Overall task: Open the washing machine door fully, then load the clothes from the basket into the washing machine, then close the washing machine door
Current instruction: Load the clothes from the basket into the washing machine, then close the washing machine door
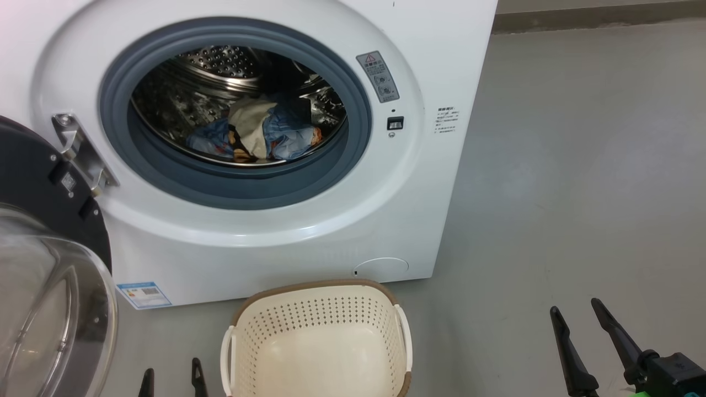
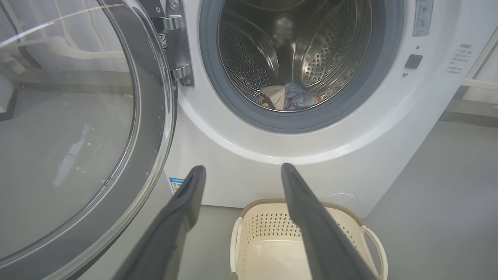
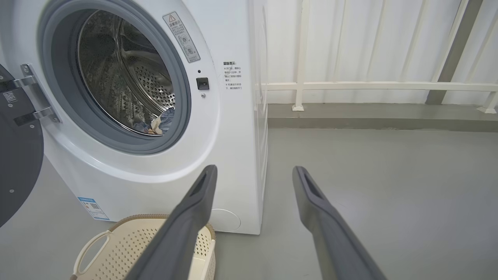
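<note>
The white washing machine stands before me with its door swung wide open to the left, glass bowl facing out. Inside the steel drum lie the clothes, light-blue and cream, also seen as the clothes in the left wrist view. On the floor in front sits the cream basket, nothing in it. My left gripper is open, just left of the basket. My right gripper is open over bare floor to the basket's right. Both hold nothing.
Grey floor spreads to the right of the washer. A white railing and a raised ledge run along the back wall. The open door takes up the space at the left.
</note>
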You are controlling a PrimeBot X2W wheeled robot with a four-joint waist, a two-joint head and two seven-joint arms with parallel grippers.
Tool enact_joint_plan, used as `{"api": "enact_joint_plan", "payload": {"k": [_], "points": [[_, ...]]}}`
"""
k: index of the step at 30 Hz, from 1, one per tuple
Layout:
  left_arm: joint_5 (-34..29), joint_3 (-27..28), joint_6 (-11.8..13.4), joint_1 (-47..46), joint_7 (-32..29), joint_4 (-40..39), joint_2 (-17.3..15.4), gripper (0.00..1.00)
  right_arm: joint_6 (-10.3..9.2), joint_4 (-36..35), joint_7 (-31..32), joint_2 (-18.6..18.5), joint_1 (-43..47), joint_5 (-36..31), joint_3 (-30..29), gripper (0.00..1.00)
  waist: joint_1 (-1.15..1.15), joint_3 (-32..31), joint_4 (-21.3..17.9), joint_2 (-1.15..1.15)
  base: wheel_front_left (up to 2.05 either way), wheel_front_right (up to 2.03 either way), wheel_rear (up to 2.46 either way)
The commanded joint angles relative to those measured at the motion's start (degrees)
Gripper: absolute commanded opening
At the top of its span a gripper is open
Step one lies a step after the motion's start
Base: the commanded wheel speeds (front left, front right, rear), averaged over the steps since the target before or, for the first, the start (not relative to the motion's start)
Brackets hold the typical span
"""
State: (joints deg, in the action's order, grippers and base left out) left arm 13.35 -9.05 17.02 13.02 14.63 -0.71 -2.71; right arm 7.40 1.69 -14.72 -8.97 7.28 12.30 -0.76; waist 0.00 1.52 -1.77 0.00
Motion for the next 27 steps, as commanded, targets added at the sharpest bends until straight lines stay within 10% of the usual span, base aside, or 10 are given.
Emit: {"api": "enact_joint_plan", "payload": {"k": [1, 27], "points": [[0.04, 2.01, -0.14, -0.73, 0.37, -1.78, -0.17, 1.0, 0.09, -1.36, -0.28, -0.69, -0.38, -0.82, 1.39, 1.0, 0.0, -0.04, -0.12, 0.0, 0.0, 0.0, 0.0], [-0.48, 3.37, -0.42, 0.05, 0.37, -3.07, -0.17, 1.0, 0.09, -1.38, -0.28, -0.09, -0.21, -0.95, 1.54, 1.0, 0.0, -0.47, -0.17, 0.0, -0.9, 0.9, 0.0]]}}
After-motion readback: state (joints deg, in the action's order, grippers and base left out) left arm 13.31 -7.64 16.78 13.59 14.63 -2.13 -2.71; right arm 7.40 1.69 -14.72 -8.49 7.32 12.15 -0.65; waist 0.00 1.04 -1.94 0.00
